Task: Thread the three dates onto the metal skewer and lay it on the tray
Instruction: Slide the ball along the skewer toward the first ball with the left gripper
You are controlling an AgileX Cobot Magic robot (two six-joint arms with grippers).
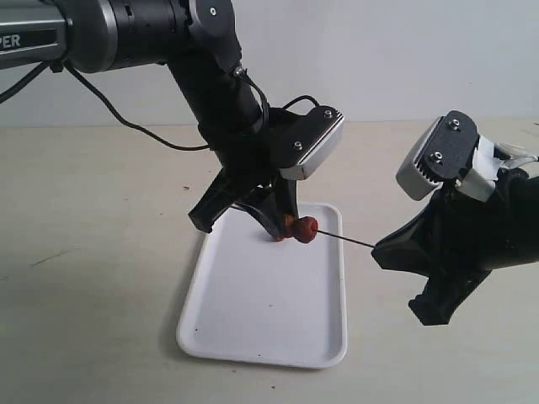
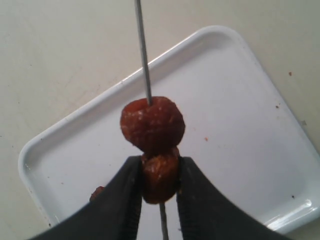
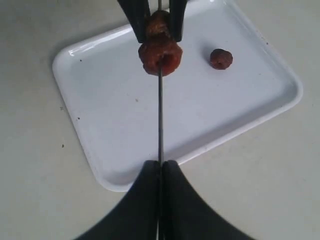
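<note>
The metal skewer (image 1: 345, 240) (image 3: 160, 115) runs level above the white tray (image 1: 253, 337), and my right gripper (image 3: 161, 164) (image 1: 381, 249) is shut on its near end. Two dates sit on the skewer, touching each other. My left gripper (image 2: 159, 165) (image 1: 282, 231) is shut on one date (image 2: 159, 177), with the skewer (image 2: 144, 60) passing through it. The other threaded date (image 2: 152, 125) (image 3: 160, 55) (image 1: 306, 228) sits just outside the left fingertips. A third date (image 3: 220, 58) lies loose on the tray (image 3: 210, 115), half hidden behind a finger (image 2: 120, 200) in the left wrist view.
The tray (image 2: 240, 125) lies on a beige tabletop (image 1: 101, 252). My left arm (image 1: 219, 93) leans over the tray's far end, and a black cable (image 1: 143, 130) trails behind it. My right arm (image 1: 472, 236) hovers off the tray's right side.
</note>
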